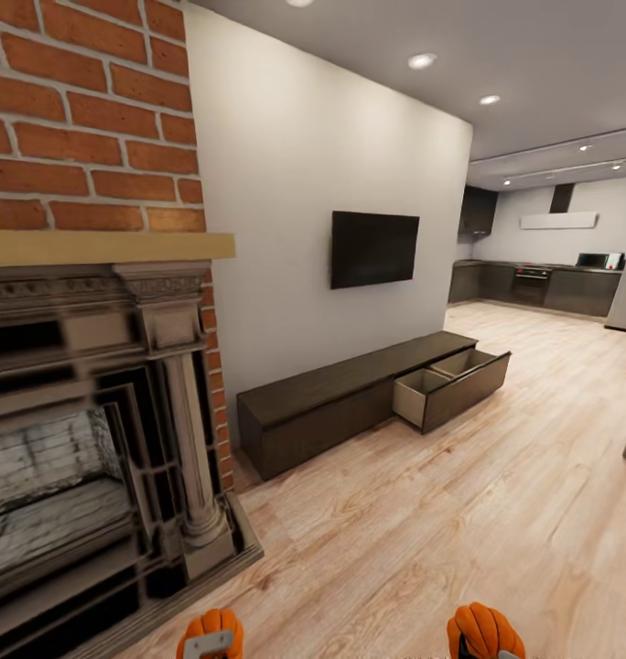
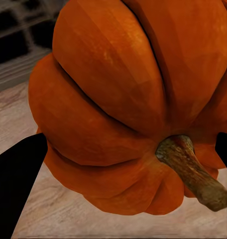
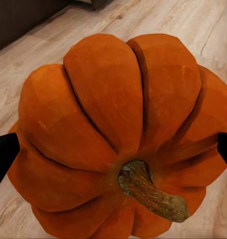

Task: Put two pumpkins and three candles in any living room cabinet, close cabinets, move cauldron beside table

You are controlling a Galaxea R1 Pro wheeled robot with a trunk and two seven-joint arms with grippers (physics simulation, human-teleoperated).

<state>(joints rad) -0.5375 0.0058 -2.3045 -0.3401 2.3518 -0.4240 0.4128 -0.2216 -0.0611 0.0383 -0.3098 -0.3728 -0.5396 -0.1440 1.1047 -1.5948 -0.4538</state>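
- Step in hand, as far as I could judge: carrying both pumpkins over to the cabinet [image 1: 368, 403], the long dark unit sitting mid-frame under the TV [image 1: 374, 248] in the head view. Its right-end drawer [image 1: 452, 384] was already hanging open with the pale insides showing, so that looked like the obvious drop spot.
- To do it well I'd have rolled the base up square to that open drawer, kept well off the brick fireplace [image 1: 93, 412] filling the left of the frame, and kept both arms low and steady so nothing slipped on the way. Then lower one pumpkin fully inside before releasing, and do the other one after.
- Left side: the left gripper [image 2: 128, 149] was clamped on the left pumpkin [image 2: 128, 99]. The dark fingers [image 2: 19, 184] showed at the lower left and right edges of that wrist picture, pressed against the pumpkin's flanks, with the stem pointing to the lower right.
- Right side: same story. The right gripper [image 3: 113, 149] held the right pumpkin [image 3: 108, 129], with fingers [image 3: 4, 154] touching it at the left and right edges and the stem sitting low centre.
- In the head view both pumpkins only peeked in along the bottom edge, well apart from the cabinet, over bare wooden floor [image 1: 496, 513].
- No candles or cauldron that I could make out.
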